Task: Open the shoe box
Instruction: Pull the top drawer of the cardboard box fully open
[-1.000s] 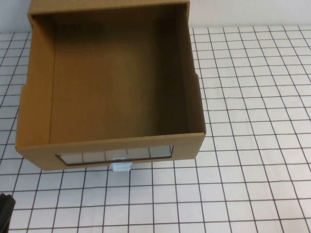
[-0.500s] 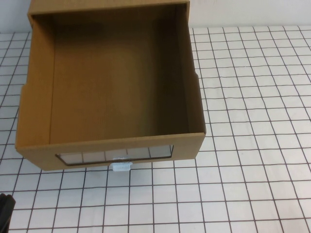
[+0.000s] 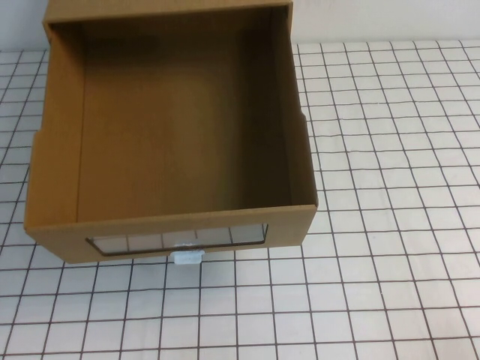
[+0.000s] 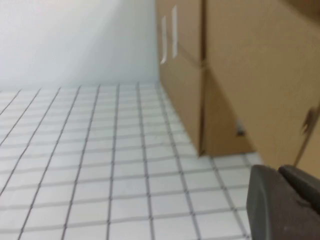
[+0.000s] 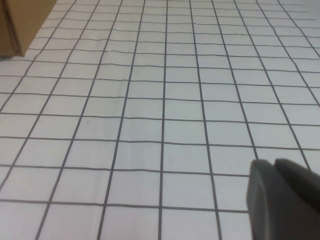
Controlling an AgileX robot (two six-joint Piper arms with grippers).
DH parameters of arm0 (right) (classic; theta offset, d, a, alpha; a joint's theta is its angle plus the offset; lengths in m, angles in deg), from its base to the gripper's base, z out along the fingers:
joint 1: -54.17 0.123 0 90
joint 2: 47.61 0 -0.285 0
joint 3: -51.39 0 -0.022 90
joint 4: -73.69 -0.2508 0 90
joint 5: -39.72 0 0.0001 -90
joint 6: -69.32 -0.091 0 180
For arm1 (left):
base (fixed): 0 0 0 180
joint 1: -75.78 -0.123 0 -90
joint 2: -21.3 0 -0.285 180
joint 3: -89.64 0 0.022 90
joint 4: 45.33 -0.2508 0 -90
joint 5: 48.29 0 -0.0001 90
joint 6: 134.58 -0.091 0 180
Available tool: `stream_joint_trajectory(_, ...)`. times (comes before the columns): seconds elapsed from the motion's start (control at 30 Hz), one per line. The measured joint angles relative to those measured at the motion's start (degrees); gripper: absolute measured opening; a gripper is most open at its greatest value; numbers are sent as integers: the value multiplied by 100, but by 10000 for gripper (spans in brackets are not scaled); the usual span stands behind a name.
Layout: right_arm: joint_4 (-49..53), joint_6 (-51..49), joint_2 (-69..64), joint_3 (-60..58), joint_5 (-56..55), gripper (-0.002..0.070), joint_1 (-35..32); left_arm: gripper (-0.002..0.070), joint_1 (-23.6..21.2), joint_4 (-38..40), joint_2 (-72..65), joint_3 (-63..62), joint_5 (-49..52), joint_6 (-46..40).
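Plainly, we find the box (image 3: 52, 187) open: from the high view we look straight down between its four brown walls onto its cardboard floor. It sits on the white gridded desk (image 3: 390, 225), toward our left and reaching to the far edge, with the right side of the desk spread out beside it. Its near wall faces us and carries a long clear window (image 3: 176, 240) in a dark frame, through which grid lines show. Just under the window, at the foot of that wall, a small white tab (image 3: 186, 257) juts out over the desk. Beyond the back wall a cardboard strip (image 3: 165, 6) runs along the top of the high view; whether it is the lid folded back we cannot tell. Our left claw (image 4: 279, 175) hangs low over the desk just beside the box, outside it; its wrist view shows a corner of the box close by and an outer wall running away from it. Its two dark tips meet with no gap between them, so we call it closed, with nothing in it. Our right claw (image 5: 276, 167) is low over bare grid squares, well apart from the box, only a corner of which shows in its wrist view. It too is closed and holds nothing.
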Motion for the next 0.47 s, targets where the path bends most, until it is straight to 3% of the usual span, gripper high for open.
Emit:
stream_joint_trajectory(0.13,0,0,0,0,2,-13,0,-2,0,-1330,0,0,472,1254)
stream_joint_trajectory(0.3,0,0,0,0,2,-13,0,-2,0,-1606,0,0,1323,1497)
stream_joint_trajectory(0.47,0,0,0,0,2,-13,0,-2,0,-1650,0,0,1459,1537)
